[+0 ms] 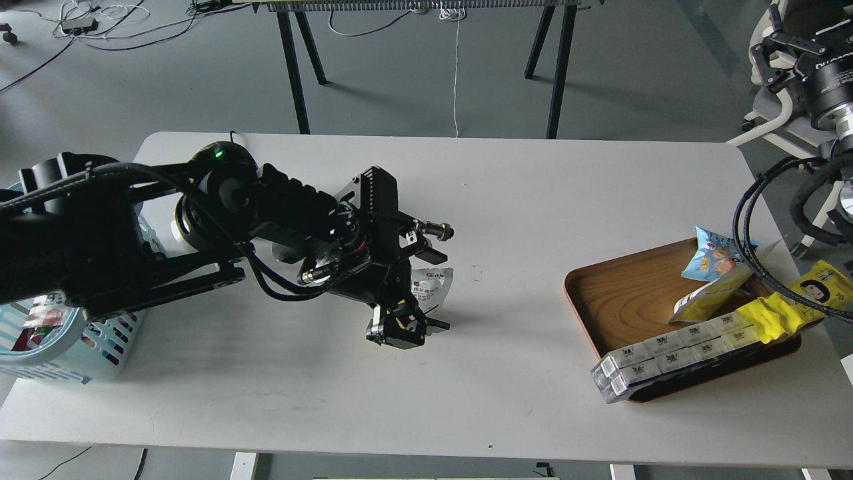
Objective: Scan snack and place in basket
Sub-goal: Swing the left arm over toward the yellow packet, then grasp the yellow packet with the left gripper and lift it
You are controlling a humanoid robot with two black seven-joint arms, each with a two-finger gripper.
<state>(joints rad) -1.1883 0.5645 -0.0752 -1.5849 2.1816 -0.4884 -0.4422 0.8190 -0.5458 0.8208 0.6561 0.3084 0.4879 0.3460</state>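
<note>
One left tool [398, 327] hangs low over mid-bench [506, 200], fingers open beside a white-backed snack pouch [433, 288]. Right tool's [776, 50] finger state cannot be told, far right. Light blue basket [100, 347] sits at the left edge; wooden tray [620, 293] right.

Glossy wooden tray [600, 293], matt white table [533, 193]

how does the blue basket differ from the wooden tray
The basket is light blue plastic with slotted lattice sides; the wooden tray is brown with a solid, low rim. The basket stands at the table's left edge, largely hidden behind the left arm; the tray lies at the right, in plain view. The basket is deep, the tray shallow, and long white boxes overhang the tray's front rim. Both rest on the white table and hold packaged goods.
</note>
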